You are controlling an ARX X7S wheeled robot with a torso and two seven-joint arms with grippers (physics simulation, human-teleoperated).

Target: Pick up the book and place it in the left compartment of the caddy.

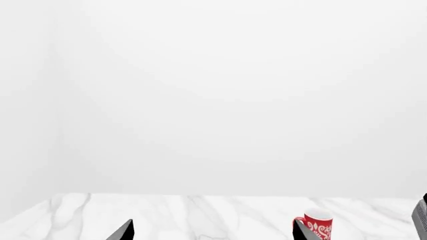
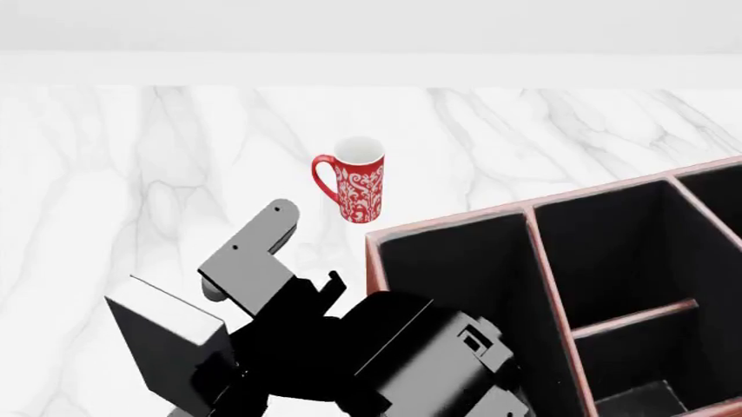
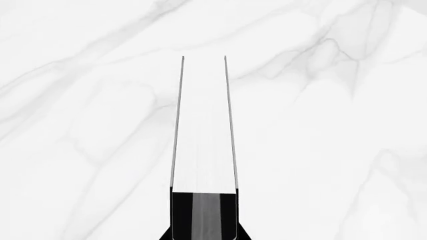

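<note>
From the head camera we can see the right end effector at the lower left; the right arm's black housing (image 2: 347,356) fills the lower foreground and hides the desk (image 2: 139,174) beneath it and part of the caddy (image 2: 374,252). The caddy runs off the frame to the right and below, so we see only part of its reddish-brown sloped walls, black lining and thin dividers. Its left compartment (image 2: 464,269), long and narrow, has its near end covered by the arm.

In the right wrist view the right end effector (image 3: 203,192) is clamped on the book (image 3: 203,125): we see white page edges between two thin dark cover lines, its long axis running straight away from the camera over veined marble. Its far end cannot be made out against the white desk.

The left end effector (image 1: 213,231) shows only two dark fingertips (image 1: 123,231), held wide apart, cut by the frame edge. A red patterned mug (image 2: 356,182) stands upright beyond the caddy's corner.
</note>
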